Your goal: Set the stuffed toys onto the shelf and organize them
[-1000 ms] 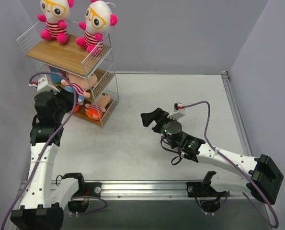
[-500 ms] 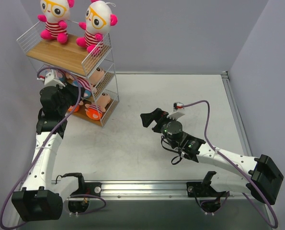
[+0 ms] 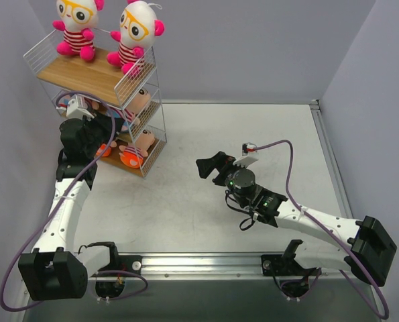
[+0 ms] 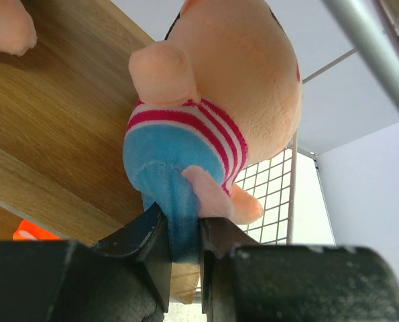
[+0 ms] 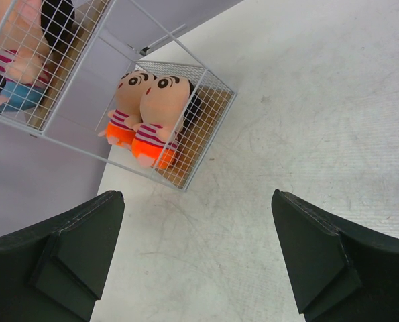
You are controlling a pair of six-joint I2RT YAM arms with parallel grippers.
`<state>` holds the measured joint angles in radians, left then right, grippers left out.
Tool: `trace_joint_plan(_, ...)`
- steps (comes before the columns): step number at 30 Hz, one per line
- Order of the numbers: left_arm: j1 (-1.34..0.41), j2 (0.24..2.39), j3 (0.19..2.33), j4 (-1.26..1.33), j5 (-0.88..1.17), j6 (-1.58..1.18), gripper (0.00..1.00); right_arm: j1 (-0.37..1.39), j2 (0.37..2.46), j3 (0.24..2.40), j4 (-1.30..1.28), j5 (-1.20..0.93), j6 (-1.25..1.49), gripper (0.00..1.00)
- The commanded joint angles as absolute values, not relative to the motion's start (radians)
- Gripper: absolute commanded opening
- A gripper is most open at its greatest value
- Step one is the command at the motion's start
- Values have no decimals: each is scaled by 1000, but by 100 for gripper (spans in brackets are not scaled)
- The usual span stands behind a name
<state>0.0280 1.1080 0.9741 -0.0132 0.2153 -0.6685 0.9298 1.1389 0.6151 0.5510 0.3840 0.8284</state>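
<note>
The shelf (image 3: 85,74) stands at the far left. Two white-headed stuffed toys (image 3: 75,23) (image 3: 135,33) sit on its top tier. Two orange-bottomed toys (image 3: 135,153) sit in the bottom tier and also show in the right wrist view (image 5: 152,117). My left gripper (image 3: 107,125) reaches into the middle tier and is shut (image 4: 184,231) on the blue bottom of a peach-skinned toy (image 4: 212,107), which rests over the wooden board (image 4: 58,134). Another toy's foot (image 4: 8,27) shows beside it. My right gripper (image 3: 209,166) is open and empty (image 5: 199,221) above the table.
The shelf's wire mesh (image 5: 199,127) closes its right side. The grey walls stand close behind and left of the shelf. The white table (image 3: 253,134) stretches right of the shelf, with a metal rail (image 3: 326,147) along its right edge.
My left arm has moved slightly forward, carrying the blue-bottomed toy further into the middle tier. The right arm has not moved.
</note>
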Motion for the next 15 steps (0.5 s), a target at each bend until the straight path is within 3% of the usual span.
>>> trace_joint_plan(1, 35, 1111, 977, 90, 252, -683, 24, 927, 1149, 640, 597, 387, 811, 97)
trace_joint_plan(15, 34, 1108, 971, 58, 267, -712, 42, 927, 1157, 647, 595, 385, 811, 97)
